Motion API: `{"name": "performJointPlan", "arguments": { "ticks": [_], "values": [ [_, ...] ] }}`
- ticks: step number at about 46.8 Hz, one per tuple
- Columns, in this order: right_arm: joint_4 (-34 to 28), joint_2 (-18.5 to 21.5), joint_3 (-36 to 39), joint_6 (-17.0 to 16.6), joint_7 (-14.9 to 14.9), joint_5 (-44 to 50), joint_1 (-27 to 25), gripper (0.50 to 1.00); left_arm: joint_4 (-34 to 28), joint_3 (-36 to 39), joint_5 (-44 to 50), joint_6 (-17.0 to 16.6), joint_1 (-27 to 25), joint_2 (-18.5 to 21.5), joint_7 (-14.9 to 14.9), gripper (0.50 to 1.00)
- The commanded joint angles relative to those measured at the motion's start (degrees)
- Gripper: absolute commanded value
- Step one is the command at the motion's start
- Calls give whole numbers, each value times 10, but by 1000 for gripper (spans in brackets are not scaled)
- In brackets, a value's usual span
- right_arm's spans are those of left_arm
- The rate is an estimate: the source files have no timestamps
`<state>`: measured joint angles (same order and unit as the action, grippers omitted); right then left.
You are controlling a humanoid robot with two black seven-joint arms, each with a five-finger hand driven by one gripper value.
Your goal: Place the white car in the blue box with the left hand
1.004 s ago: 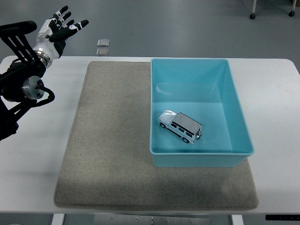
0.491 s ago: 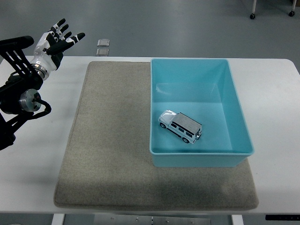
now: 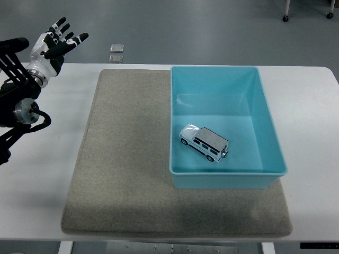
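Note:
The white car (image 3: 204, 143) lies on the floor of the blue box (image 3: 267, 114), toward its near left part, on its wheels and turned diagonally. My left hand (image 3: 55, 41) is raised at the far left of the table, well away from the box, with its fingers spread and nothing in them. The black left arm (image 3: 16, 100) runs down the picture's left edge. The right arm does not show.
A grey felt mat (image 3: 124, 159) covers the middle of the white table (image 3: 37, 180), and the box stands on its right half. Two small square plates (image 3: 116, 53) lie on the floor beyond the table's far edge.
My left hand has drawn back to the left, further from the box, still spread. The car and the box have not moved.

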<state>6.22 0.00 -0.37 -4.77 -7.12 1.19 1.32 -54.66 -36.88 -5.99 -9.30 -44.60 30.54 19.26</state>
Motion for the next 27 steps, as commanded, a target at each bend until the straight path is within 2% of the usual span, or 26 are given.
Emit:
{"name": "performJointPlan", "arguments": {
  "ticks": [1, 27],
  "values": [
    [10, 0, -1, -6, 0, 1, 0, 936, -2, -4, 0, 0, 2, 0, 0, 999],
    [15, 0, -1, -5, 0, 3, 3, 936, -2, -6, -1, -1, 2, -7, 0, 999]
  ]
}}
